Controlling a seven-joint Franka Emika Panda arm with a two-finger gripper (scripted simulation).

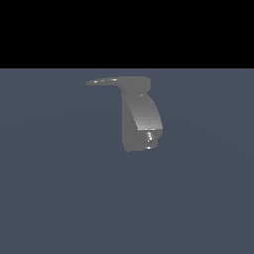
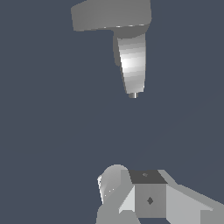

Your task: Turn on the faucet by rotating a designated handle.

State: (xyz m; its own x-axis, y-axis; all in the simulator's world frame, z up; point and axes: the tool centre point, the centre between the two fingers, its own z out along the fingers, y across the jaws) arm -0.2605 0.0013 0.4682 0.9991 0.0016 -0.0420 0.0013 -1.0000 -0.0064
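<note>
Item 1: the faucet (image 1: 141, 116), matte grey, stood near the middle of a plain slate-blue floor (image 1: 59, 198) in the exterior view. Its long axis ran roughly vertical, the body curving down from a flat cap at the top to a small shiny nozzle (image 1: 149, 136) at the low end, which faced toward the exterior view's right and down.

Item 2: the handle (image 1: 103, 81), a thin tapering lever, lay close to level and pointed from the cap toward the exterior view's left, tip narrowest.

Item 3: the gripper (image 2: 131, 197) appeared only in the wrist view as pale blocky parts, well apart from the faucet (image 2: 131, 61). Whether its jaws were apart or together could not be told.
</note>
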